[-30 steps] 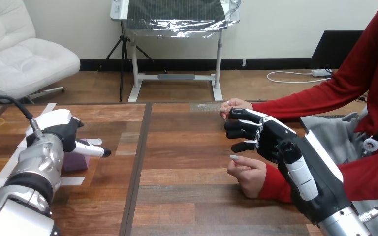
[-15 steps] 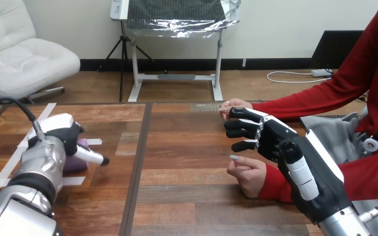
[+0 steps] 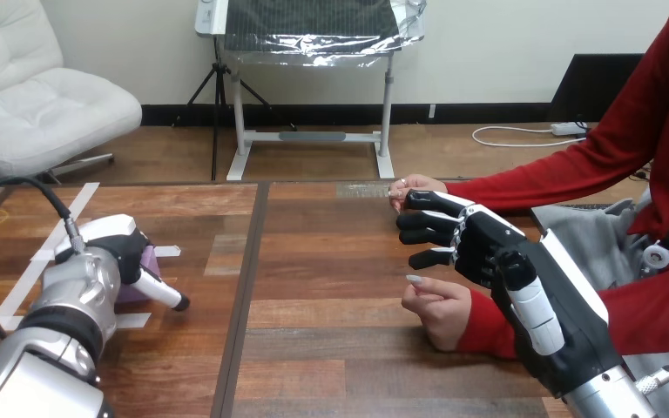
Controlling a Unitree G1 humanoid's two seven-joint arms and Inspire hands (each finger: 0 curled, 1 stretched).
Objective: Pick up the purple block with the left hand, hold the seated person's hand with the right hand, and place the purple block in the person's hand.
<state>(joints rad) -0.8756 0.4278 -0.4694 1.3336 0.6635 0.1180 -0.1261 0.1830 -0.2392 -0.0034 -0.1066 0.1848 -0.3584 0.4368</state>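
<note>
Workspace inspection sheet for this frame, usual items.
surface: wooden table, bare planks across the middle.
job's things: purple block on the table at the left, mostly hidden by the left hand; person's far hand and near hand at the right, neither has the block.
clutter: white tape strips stuck to the table around the block.
hands: left hand over the block, grip not visible; right hand raised between the person's two hands, fingers relaxed, curled round neither.
cables: black one looping from the left wrist over the left part of the table.
surroundings: person seated at the table's right side.
</note>
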